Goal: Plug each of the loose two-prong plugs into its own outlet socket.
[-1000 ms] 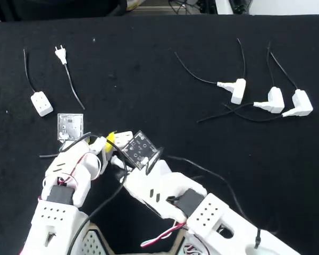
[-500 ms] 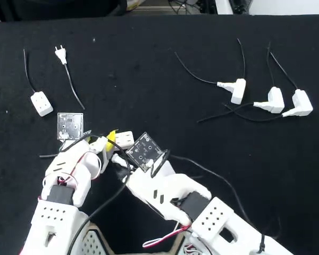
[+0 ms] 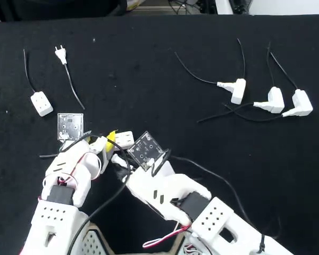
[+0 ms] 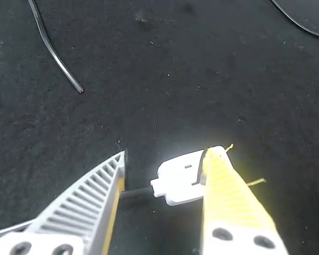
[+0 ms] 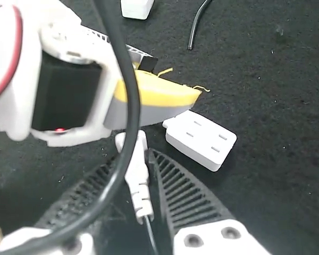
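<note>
White plug [image 5: 140,194] is clamped tight in my right end effector [image 5: 141,159]. My left end effector [image 4: 167,154] gapes, its yellow finger [image 4: 228,196] touching the socket [image 4: 181,183] on the desk [image 3: 165,53], left of centre in the high view. The socket lies just beside the plug's tip, slots up. The prongs are hidden.

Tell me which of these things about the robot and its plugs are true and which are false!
1. The right arm's jaws hold a white plug. True.
2. The left arm's jaws are squeezed shut. False: they stand open, with a white socket touching the yellow one.
3. Only one plug lies over on the right. False: three white plugs lie there.
4. The small plug at the far left lies loose, in no socket. True.
</note>
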### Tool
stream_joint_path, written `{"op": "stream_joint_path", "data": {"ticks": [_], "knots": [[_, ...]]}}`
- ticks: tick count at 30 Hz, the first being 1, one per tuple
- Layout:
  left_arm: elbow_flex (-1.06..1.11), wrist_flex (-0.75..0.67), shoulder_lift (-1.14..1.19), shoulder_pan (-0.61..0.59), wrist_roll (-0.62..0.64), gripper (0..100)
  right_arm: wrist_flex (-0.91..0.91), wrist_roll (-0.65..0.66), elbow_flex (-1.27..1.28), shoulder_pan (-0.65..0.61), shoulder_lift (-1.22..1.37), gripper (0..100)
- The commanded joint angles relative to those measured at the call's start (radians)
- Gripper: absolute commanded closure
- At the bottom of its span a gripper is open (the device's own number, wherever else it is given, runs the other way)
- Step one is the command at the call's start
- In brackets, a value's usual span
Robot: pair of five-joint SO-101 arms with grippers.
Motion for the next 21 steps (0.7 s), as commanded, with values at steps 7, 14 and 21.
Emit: {"op": "stream_joint_path", "data": {"ticks": [7, 14, 21], "knots": [[0.044, 0.003, 0.015, 0.022, -0.012, 76, -0.052, -0.018, -0.024, 0.069, -0.061, 98.8], [0.047, 0.003, 0.015, 0.022, -0.012, 76, -0.052, -0.052, -0.024, 0.071, -0.061, 98.8], [0.048, 0.003, 0.015, 0.022, -0.012, 77, -0.049, -0.058, -0.024, 0.071, -0.061, 98.8]]}}
